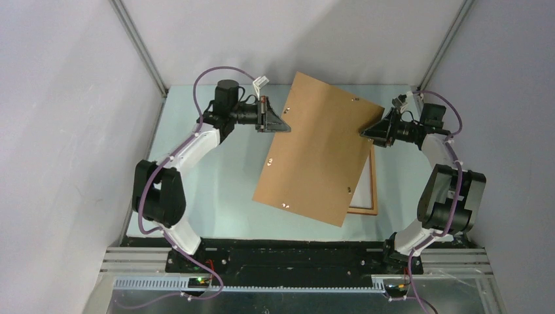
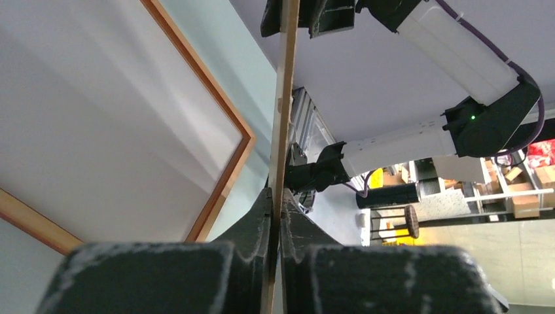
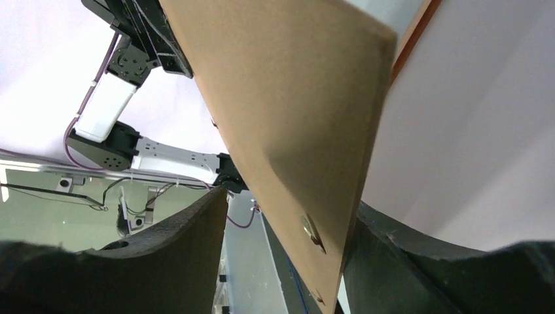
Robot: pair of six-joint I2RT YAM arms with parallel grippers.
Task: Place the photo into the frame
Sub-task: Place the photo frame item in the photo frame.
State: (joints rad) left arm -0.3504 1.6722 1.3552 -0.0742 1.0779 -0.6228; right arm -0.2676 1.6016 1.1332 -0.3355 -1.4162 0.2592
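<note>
Left fingers (image 2: 252, 226): nearest to my left wrist camera. They are pressed together on the thin edge of the backing board (image 1: 321, 150), so my left gripper (image 2: 276, 203) pinches it.
Right fingers (image 3: 196, 242): spread wide, with a corner of the board standing between them. One finger is apart from the board with a clear gap. The other is just beside the board's far face, and I cannot tell if it touches. My right gripper (image 3: 291, 199) does not clamp.
Frame (image 1: 372, 199): lies flat on the table (image 1: 222, 190), toward my right side, mostly hidden under the raised board. From above only its near right corner shows.
White sheet (image 2: 111, 124): fills the inside of the frame. Whether it is the photo I cannot tell.
Board: brown, held in the air over the table, tilted and turned at an angle, with small metal tabs near its edges.
Left arm (image 1: 190, 150): elbow bent outward to the left, wrist pointing right at the board's left edge.
Right arm (image 1: 445, 190): elbow bent outward to the right, wrist pointing left at the board's far right corner.
</note>
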